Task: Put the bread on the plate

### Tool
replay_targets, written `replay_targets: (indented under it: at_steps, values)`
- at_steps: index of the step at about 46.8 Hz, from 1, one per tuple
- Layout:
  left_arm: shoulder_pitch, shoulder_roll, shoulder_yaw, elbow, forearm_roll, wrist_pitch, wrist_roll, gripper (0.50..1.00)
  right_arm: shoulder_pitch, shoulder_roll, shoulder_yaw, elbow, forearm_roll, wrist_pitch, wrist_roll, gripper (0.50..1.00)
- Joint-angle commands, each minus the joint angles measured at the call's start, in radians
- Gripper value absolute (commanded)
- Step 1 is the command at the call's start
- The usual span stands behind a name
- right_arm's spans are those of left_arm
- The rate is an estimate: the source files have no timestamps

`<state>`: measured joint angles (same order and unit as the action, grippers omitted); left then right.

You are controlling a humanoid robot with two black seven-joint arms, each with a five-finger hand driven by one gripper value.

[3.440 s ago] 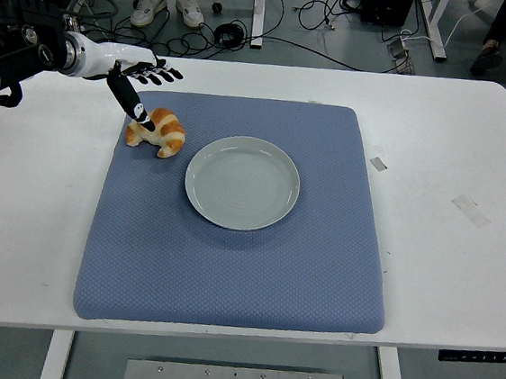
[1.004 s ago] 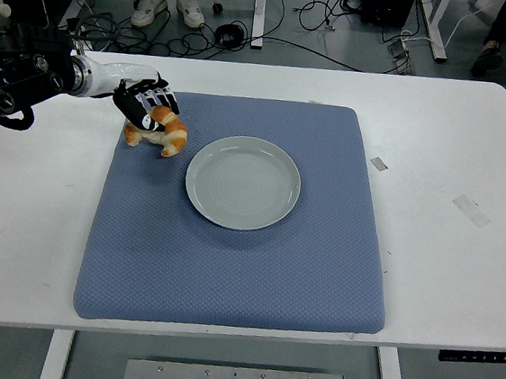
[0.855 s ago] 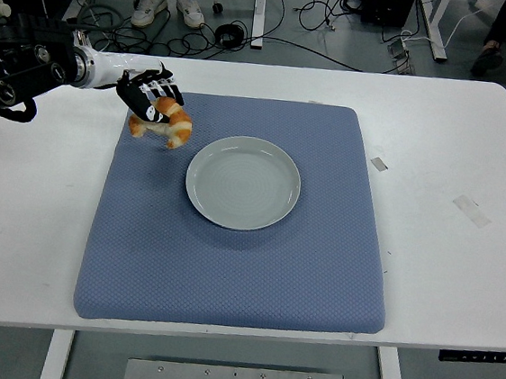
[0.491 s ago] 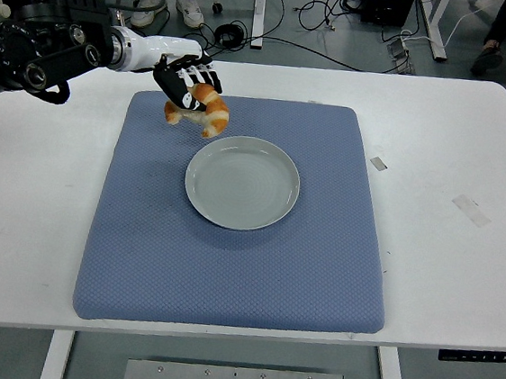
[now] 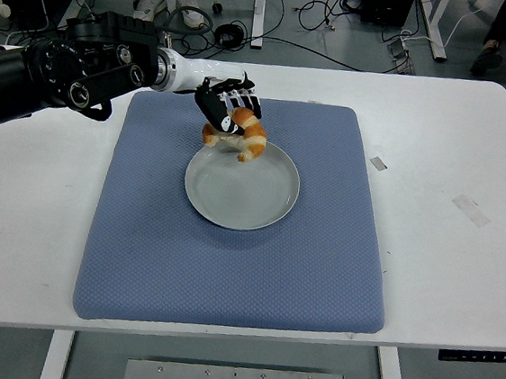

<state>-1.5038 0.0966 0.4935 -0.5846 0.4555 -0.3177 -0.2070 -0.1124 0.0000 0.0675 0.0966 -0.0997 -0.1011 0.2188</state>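
My left hand (image 5: 228,113) is shut on the bread (image 5: 243,138), a golden croissant, and holds it in the air just over the far left rim of the pale grey plate (image 5: 252,198). The plate lies in the middle of a blue mat (image 5: 227,268) and holds nothing. The black left arm (image 5: 66,70) reaches in from the left edge. The right arm is out of view.
The blue mat covers the middle of the white table (image 5: 462,266). Two small pieces of tape (image 5: 471,209) lie on the table to the right of the mat. People's feet and cables show on the floor beyond the far edge.
My left hand closed on the croissant, lifted it off the mat's far left part and carried it right, to just above the plate's far left rim.
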Motion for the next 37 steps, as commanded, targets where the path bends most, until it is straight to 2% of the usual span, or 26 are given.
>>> replay_targets:
  at_steps: [1,37]
  values:
    - [0.004,0.0,-0.001,0.0,-0.001,-0.011,-0.002,0.607,0.0,0.0,0.0,0.0,0.0,0.0,0.001,1.0]
    - [0.056,-0.049,-0.012,0.002,-0.005,-0.009,0.0,0.636,0.0,0.0,0.0,0.0,0.0,0.0,0.001,1.0]
